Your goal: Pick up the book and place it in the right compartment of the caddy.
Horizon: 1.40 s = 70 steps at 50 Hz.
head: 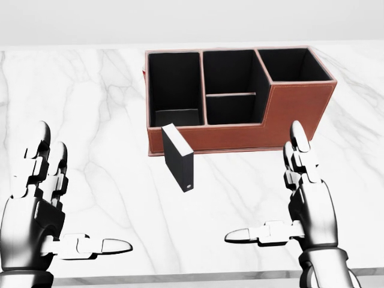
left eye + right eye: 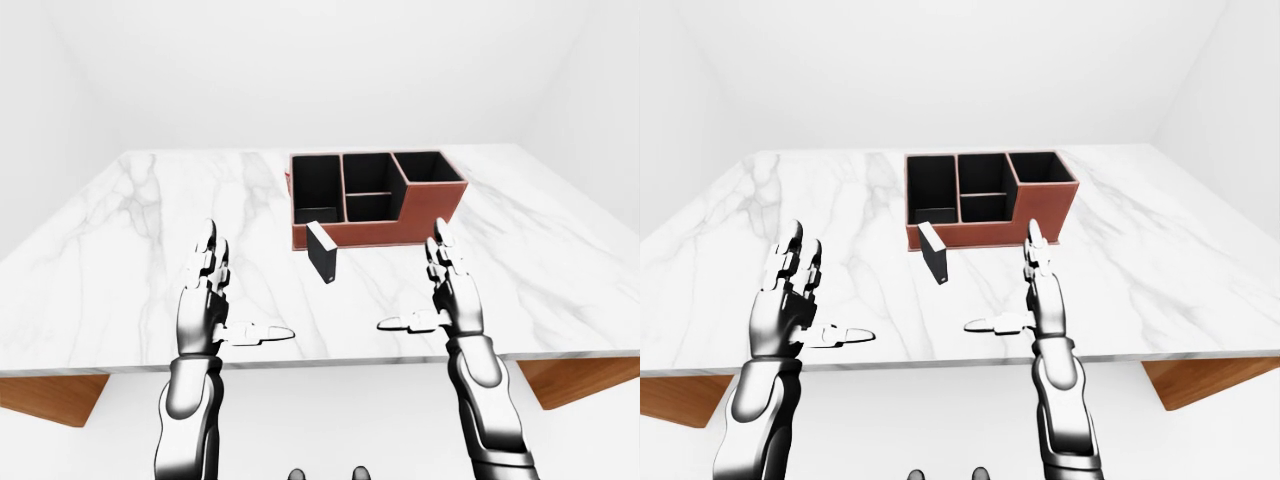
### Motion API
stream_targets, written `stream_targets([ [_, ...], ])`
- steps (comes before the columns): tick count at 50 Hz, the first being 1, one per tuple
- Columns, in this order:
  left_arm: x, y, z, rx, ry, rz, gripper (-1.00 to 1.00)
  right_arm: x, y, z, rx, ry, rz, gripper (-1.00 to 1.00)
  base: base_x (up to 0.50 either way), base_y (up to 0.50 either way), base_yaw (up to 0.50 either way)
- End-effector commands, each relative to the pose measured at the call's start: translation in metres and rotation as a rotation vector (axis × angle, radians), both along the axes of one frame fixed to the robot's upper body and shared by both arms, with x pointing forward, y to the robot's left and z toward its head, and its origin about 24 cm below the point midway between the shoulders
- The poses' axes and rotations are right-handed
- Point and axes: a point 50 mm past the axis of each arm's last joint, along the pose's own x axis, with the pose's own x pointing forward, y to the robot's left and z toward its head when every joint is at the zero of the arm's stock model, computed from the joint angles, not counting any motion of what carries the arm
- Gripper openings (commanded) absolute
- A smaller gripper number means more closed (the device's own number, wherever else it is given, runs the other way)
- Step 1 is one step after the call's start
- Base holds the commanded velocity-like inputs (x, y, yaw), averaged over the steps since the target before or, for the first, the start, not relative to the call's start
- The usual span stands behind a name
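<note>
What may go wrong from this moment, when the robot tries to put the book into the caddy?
1. The book stands upright against the caddy wall; a nudge from the open right hand may topple it.
2. The right compartment looks roomy, but the book may catch on its rim.
</note>
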Motion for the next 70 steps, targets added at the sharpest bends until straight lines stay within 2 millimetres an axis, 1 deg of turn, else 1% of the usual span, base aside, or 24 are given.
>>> stream_targets([
  [1,0.000,0.000,0.000,0.001,0.000,0.000,1.00,-0.001,0.003,-0.001,-0.031,-0.013,0.008,1.00,0.00,0.00,0.00],
  [5,0.000,0.000,0.000,0.000,-0.001,0.000,1.00,-0.001,0.003,0.000,-0.033,-0.019,0.008,1.00,0.10,0.00,0.00],
  [21,0.001,0.000,0.000,-0.003,-0.003,-0.001,1.00,-0.002,0.004,0.001,-0.032,-0.022,0.013,1.00,0.34,0.00,0.00],
  [30,0.001,0.000,-0.002,-0.001,0.000,-0.002,1.00,-0.001,0.004,-0.002,-0.029,-0.010,0.014,1.00,0.35,0.00,0.00],
  [43,0.000,0.000,-0.002,-0.001,0.002,-0.003,1.00,-0.004,0.008,-0.006,-0.035,-0.004,0.026,1.00,0.21,0.00,0.00],
  [61,0.000,-0.001,-0.003,0.000,0.003,-0.004,1.00,-0.006,0.012,-0.009,-0.049,0.003,0.033,1.00,0.03,0.00,0.00],
  [70,0.001,-0.001,-0.004,0.000,0.004,-0.004,1.00,-0.004,0.010,-0.012,-0.047,0.016,0.026,1.00,0.00,0.00,0.00],
])
